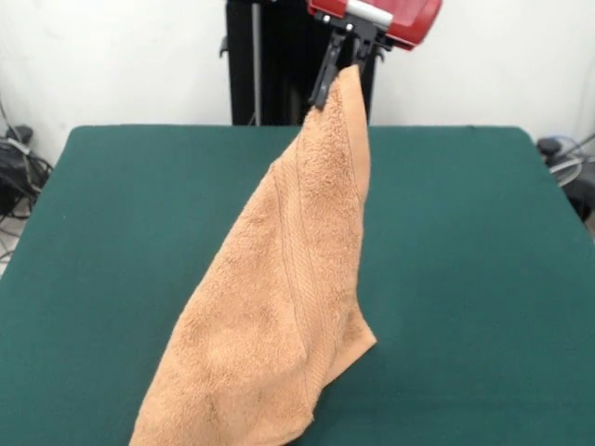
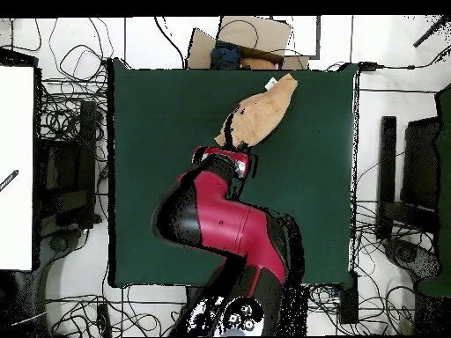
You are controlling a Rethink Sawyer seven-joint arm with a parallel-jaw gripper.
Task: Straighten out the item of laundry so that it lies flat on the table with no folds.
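Note:
The peach-orange terry towel (image 1: 279, 316) hangs from my gripper (image 1: 340, 76) by one corner, stretched into a long folded drape. Its lower end rests on the dark green table (image 1: 474, 242) near the front edge. My gripper is shut on the towel's top corner, high above the table's near half. In the overhead view the towel (image 2: 262, 113) runs from the gripper (image 2: 234, 143) toward the table's (image 2: 158, 176) near edge. The white tag shows in the overhead view.
The black pedestal (image 1: 270, 56) stands behind the table's far edge. Cables and black equipment (image 2: 66, 167) lie on the floor beside both long sides. A cardboard box (image 2: 251, 40) sits just past the table edge nearest the towel.

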